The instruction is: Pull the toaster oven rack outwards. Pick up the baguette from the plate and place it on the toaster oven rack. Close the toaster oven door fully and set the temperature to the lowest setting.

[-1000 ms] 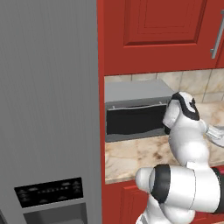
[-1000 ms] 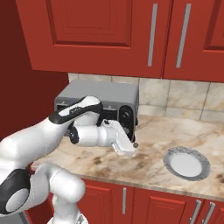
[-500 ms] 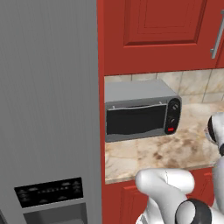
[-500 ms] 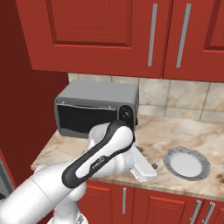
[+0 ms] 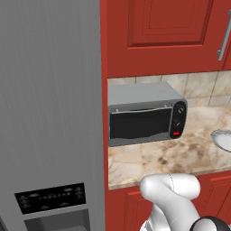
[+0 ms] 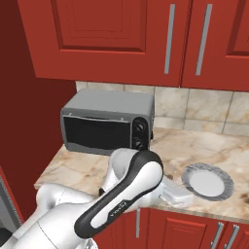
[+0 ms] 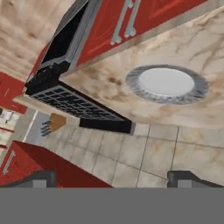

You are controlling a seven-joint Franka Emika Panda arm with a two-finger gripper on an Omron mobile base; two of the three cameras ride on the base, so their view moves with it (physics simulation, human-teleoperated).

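The toaster oven (image 5: pixel 144 115) (image 6: pixel 107 124) stands on the counter against the back wall. Its door (image 5: pixel 140 122) (image 6: pixel 97 132) of dark glass is shut, so the rack is hidden behind it. Two knobs and a red button (image 5: pixel 176 133) sit on its right panel. The round grey plate (image 6: pixel 208 181) (image 5: pixel 223 140) (image 7: pixel 166 83) lies to the right with nothing on it. The baguette is out of view. My gripper (image 7: pixel 113 180) is open with nothing between the tips. The white hand (image 6: pixel 176 196) sits low at the counter's front edge, just left of the plate.
A tall grey fridge (image 5: pixel 49 113) fills the left side. Red upper cabinets (image 6: pixel 146 34) hang above the marble counter (image 6: pixel 170 146). The hand view is rolled over. It shows a dark grated block (image 7: pixel 74 103) beside the counter and a tiled surface (image 7: pixel 144 153) below.
The arm has swung away from the oven's front, down and right to the counter's front edge by the plate. The oven front is now uncovered. The jaws stayed open.
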